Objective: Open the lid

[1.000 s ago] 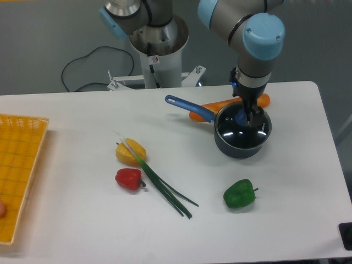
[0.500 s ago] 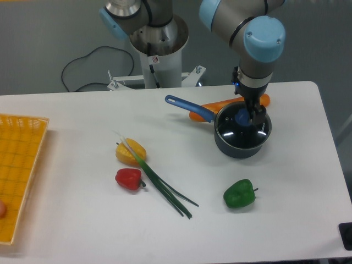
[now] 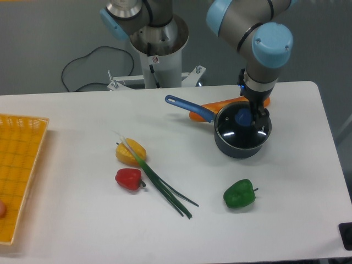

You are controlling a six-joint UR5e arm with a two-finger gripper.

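Claw point(image 3: 257, 116) beside blue knob, clear lid point(image 3: 240, 132) w/ silver rim

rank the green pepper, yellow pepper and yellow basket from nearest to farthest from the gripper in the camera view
Measured from the gripper, which sits over the lid:
1. green pepper, below it toward the table's front edge.
2. yellow pepper, out to the picture's left, mid-table.
3. yellow basket, at the far left edge of the table.
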